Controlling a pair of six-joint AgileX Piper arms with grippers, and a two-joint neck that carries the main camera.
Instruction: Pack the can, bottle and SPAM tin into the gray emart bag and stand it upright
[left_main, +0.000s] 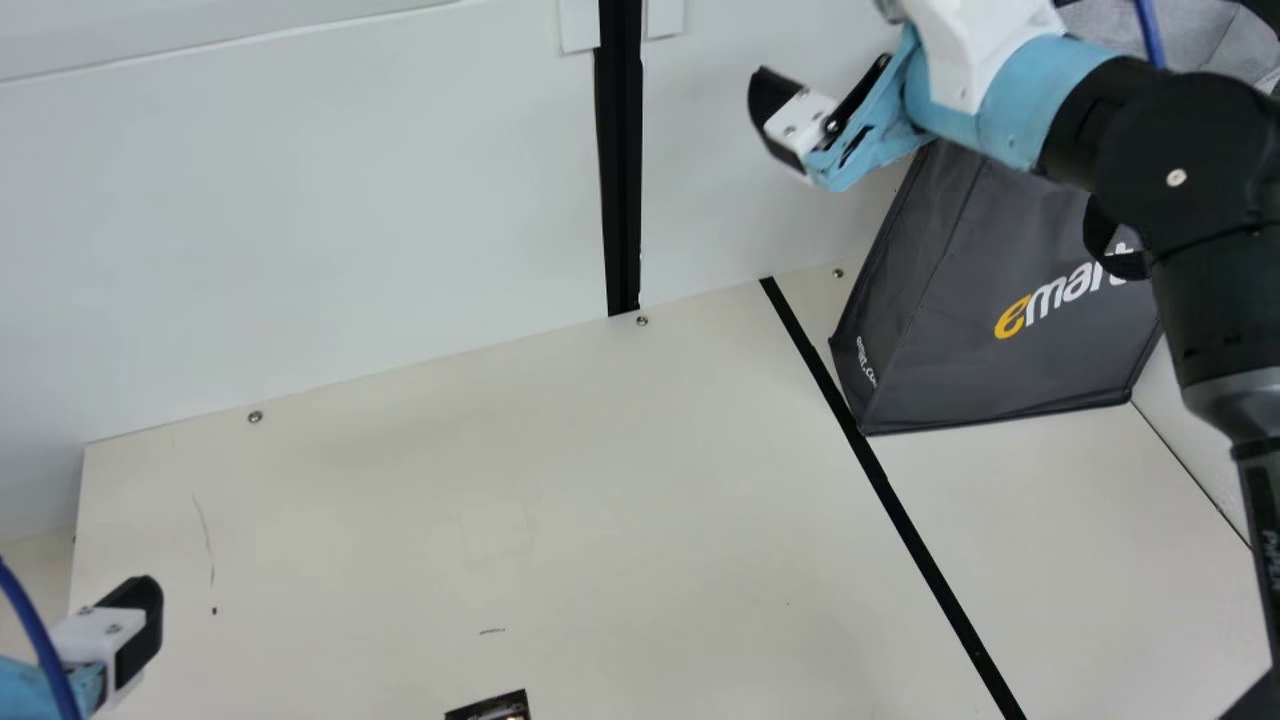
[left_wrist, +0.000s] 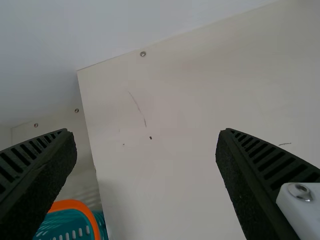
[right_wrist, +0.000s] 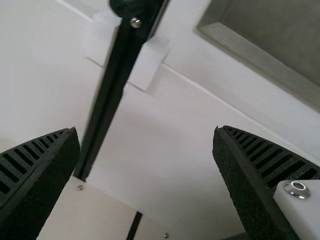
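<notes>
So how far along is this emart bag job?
The gray emart bag stands upright, so that part looks done. The left gripper and right gripper are open and empty: nothing in hand. Packing I can't confirm, as the bag's contents are hidden; any step left may involve the dark, unidentifiable item at the main view's bottom edge.

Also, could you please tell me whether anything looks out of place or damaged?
Nothing major: the gray emart bag stands upright at the back right. The cream table just looks slightly worn, with a thin scratch and a dark speck toward its left side.
</notes>
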